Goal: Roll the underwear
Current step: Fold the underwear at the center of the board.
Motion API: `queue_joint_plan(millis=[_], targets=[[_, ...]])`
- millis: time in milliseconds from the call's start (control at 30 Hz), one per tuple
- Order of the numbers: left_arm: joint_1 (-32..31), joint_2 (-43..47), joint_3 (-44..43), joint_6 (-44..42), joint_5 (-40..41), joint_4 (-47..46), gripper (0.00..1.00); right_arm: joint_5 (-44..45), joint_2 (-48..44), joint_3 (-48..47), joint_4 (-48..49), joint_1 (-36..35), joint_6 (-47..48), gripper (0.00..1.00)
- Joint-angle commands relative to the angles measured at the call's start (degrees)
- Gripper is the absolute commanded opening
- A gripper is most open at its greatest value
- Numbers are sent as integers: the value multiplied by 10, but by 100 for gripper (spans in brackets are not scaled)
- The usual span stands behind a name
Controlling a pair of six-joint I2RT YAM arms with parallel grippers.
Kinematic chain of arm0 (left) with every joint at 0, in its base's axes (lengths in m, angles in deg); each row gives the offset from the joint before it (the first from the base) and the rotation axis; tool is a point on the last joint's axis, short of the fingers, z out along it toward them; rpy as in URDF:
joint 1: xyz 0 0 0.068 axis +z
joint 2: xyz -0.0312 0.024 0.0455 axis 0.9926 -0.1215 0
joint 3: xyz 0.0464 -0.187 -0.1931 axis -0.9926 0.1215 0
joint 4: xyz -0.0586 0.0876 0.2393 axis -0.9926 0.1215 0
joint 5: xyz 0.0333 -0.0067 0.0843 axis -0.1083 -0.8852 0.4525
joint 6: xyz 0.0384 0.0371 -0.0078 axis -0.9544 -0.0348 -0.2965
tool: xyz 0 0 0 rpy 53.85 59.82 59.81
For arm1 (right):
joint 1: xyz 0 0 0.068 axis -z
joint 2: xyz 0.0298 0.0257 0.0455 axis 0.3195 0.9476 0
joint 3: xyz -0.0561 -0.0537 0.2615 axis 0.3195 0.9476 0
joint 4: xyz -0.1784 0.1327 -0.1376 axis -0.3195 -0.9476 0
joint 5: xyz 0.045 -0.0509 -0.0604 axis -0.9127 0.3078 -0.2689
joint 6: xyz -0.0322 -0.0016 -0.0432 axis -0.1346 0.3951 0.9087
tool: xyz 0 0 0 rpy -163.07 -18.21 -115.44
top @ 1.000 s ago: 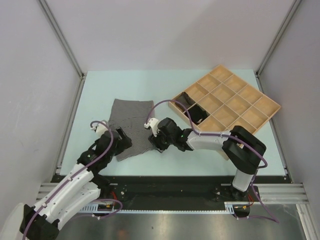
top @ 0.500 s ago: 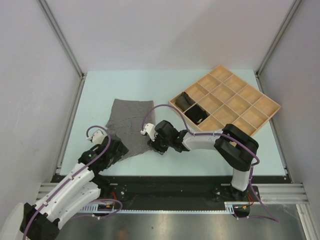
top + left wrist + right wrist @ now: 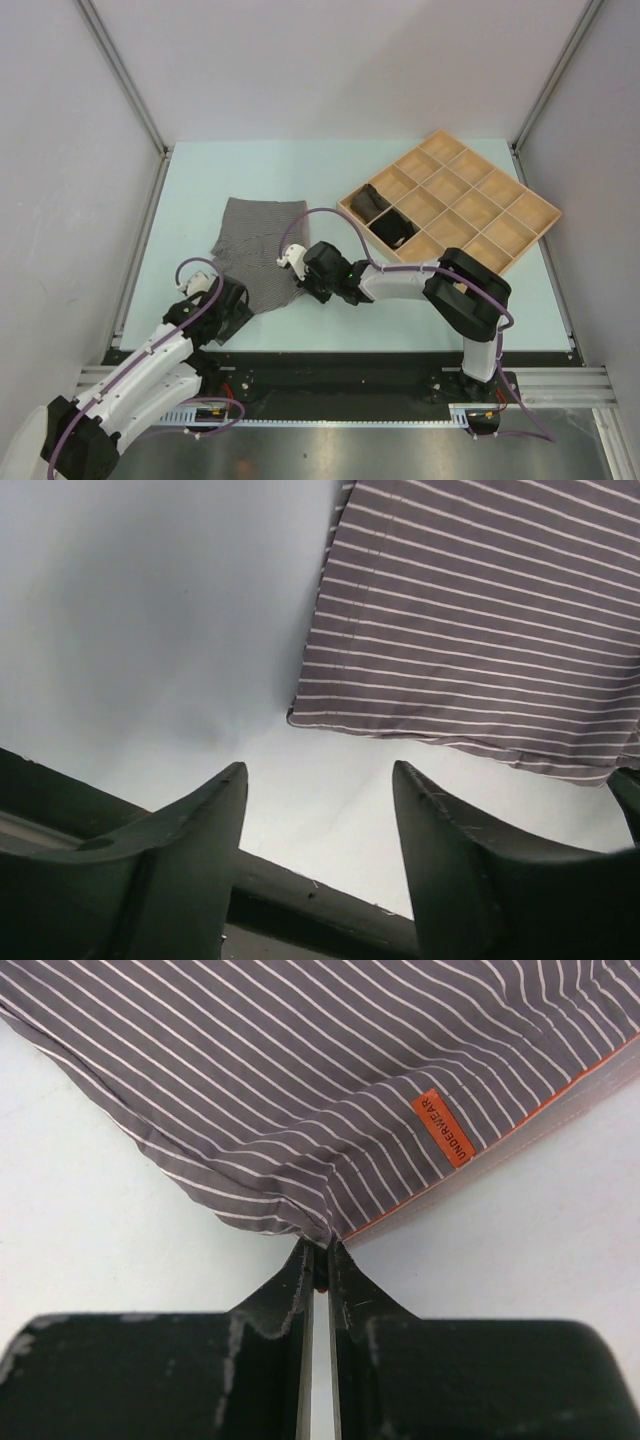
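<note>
Grasp step: right gripper (image 3: 318,1260) pinches the grey underwear (image 3: 255,240) at its 5 o'clock corner; left gripper (image 3: 320,770), open, needs the 7 o'clock corner next

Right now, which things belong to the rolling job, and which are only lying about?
Job: striped grey underwear; right claw pinching its corner; left claw, open.
Lying about: wooden tray holding two dark pairs; table.

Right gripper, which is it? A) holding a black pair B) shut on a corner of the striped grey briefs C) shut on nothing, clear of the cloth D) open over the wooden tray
B: in the right wrist view, the right gripper has its fingers pressed together with the corner of the striped grey briefs pinched at their tips.
</note>
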State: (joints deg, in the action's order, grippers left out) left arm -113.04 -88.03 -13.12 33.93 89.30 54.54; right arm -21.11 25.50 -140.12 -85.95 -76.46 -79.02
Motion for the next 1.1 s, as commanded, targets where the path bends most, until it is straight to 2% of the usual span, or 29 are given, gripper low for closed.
queue_joint_plan(millis=[0,233,533,667,833,967,1067], targets=[[3,-8,22,33,-18,-12,60,14,-18,21,-22,-7,-18,8],[4,-13,47,65,11,-18,39,2,-41,38,-15,-6,-21,8],[3,3,44,74,61,-13,40,-11,-44,40,-15,-8,-24,8],[4,25,50,74,73,-26,45,-17,-44,37,-17,-6,-26,8],[5,-10,45,94,92,-20,45,-21,-51,41,-16,-7,-29,8],[5,-35,40,90,95,-23,42,-22,-56,43,-16,-5,-30,8],[5,-42,48,84,92,-41,35,-24,-61,43,-18,-6,-32,8]])
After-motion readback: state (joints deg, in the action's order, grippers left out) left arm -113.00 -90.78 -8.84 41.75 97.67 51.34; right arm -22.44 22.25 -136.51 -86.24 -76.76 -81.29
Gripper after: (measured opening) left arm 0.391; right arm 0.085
